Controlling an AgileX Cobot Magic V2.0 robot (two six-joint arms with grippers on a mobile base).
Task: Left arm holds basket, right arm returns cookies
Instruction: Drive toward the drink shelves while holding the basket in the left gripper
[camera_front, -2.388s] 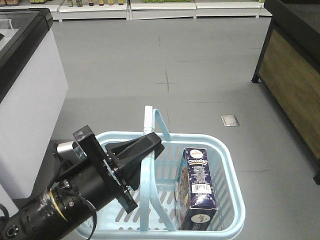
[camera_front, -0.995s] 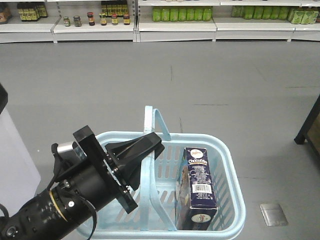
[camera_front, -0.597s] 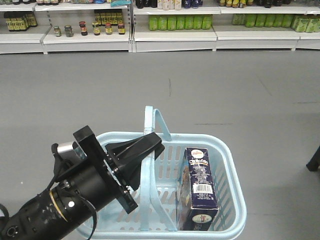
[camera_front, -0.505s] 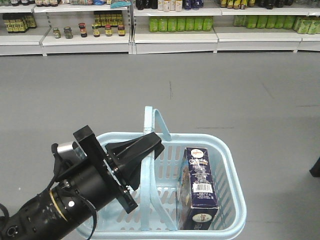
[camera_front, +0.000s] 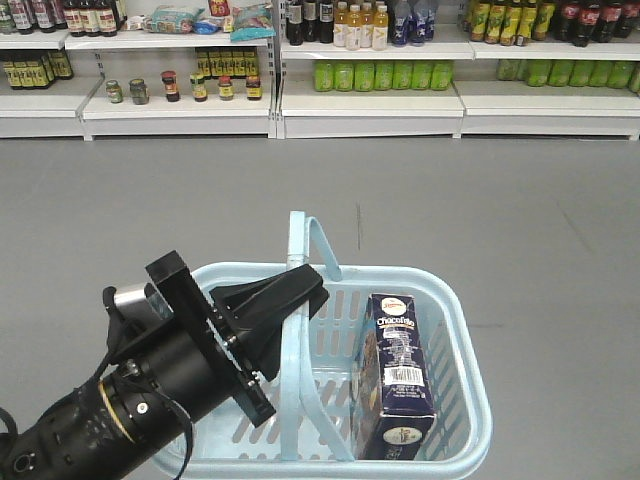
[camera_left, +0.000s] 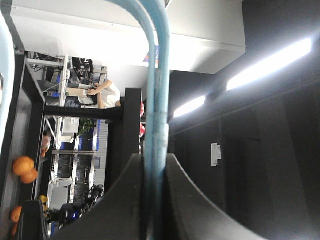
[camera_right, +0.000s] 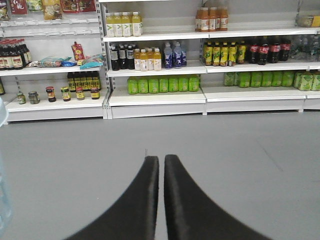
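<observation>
Over open floor (camera_front: 480, 200), left tool (camera_front: 312, 290) clamped on basket handle (camera_front: 297, 240), right tool (camera_right: 161, 165) pinched shut, cookies (camera_front: 398, 370) near right rim (camera_front: 472, 385).

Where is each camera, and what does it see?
Front view: high up, looking down at the light blue plastic basket and dark navy cookie box; left arm shows.
Left wrist: looks along the left tool, shut on the basket's handle.
Right wrist: faces shop shelves past the shut right tool.
Front and right wrist share green bottles.

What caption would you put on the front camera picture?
Left gripper holds the blue basket by its handle, cookie box inside.
</observation>
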